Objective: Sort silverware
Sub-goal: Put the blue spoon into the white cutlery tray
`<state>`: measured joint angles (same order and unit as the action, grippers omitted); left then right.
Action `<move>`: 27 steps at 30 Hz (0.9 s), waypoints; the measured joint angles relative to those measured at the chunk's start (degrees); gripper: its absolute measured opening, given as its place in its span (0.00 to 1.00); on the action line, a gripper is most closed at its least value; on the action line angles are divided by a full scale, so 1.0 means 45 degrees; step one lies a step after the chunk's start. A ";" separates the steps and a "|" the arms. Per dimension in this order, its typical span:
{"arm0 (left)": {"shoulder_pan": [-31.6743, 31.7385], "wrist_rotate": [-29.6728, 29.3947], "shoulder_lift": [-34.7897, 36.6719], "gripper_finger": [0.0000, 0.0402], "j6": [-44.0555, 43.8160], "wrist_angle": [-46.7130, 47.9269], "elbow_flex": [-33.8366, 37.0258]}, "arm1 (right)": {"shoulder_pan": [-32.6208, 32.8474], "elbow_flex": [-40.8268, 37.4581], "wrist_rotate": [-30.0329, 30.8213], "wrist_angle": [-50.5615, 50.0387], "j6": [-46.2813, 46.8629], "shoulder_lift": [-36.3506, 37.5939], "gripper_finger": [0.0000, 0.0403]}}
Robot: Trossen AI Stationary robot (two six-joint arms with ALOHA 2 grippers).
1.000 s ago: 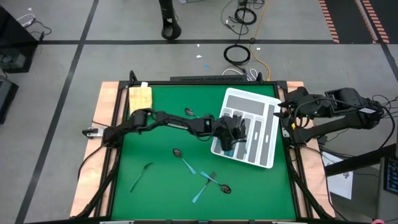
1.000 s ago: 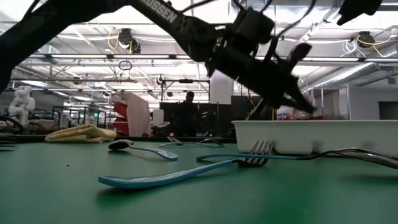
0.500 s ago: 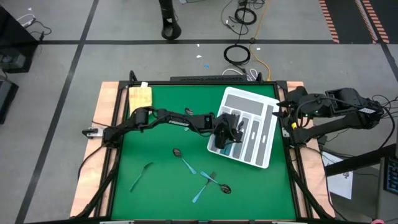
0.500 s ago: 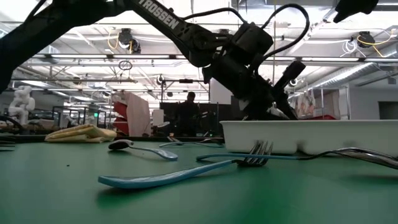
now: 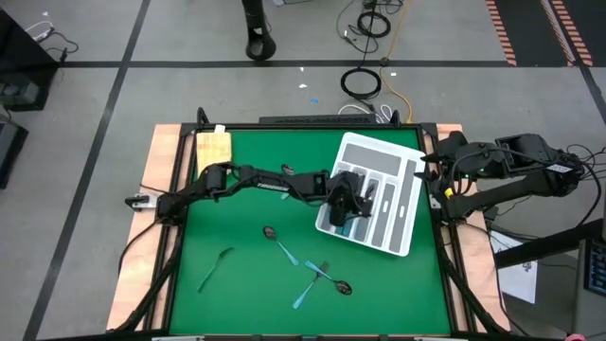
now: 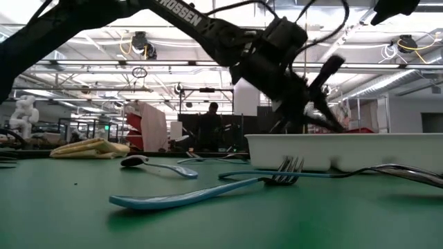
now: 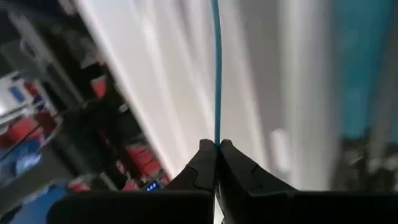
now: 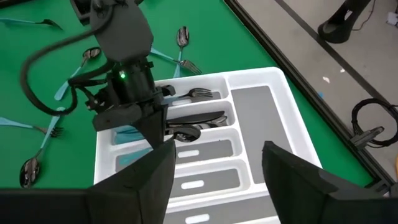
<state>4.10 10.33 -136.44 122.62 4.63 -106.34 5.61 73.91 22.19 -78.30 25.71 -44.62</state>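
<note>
the left gripper (image 5: pixel 347 201) is clamped tight on a thin light-blue handle (image 7: pixel 216 74) over the near left end of the white tray (image 5: pixel 409 210); the head of that piece is hidden. the right gripper (image 8: pixel 214 163) waits with fingers wide apart, off the table's far right edge. loose silverware (image 5: pixel 318 270) lies on the green mat (image 5: pixel 246 275) near the front, more in the tray.

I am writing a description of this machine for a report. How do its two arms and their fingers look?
Both arms are dark, slim and jointed. The left arm bears white TROSSEN lettering, a looping black cable and a small green light near its wrist. The right arm carries black cables too. The right gripper's fingers are dark, broad and tapered.
</note>
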 joint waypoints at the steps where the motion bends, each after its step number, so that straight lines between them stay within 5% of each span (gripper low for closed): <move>1: 0.0000 0.0018 0.0000 0.03 -0.0247 0.0053 -0.0216 | 0.0000 0.0000 -0.0004 0.0000 -0.0021 0.0000 0.57; 6: 0.0032 0.0664 0.0005 0.03 -0.2078 0.0881 -0.0643 | 0.0000 0.0000 -0.0004 0.0000 -0.0100 0.0000 0.57; 27: 0.0186 0.1010 -0.0001 0.13 -0.2543 0.1005 -0.0657 | 0.0000 0.0000 0.0059 0.0010 -0.0246 0.0000 0.57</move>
<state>4.94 14.87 -136.45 111.18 9.16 -109.30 5.61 73.91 22.46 -78.26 24.60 -44.62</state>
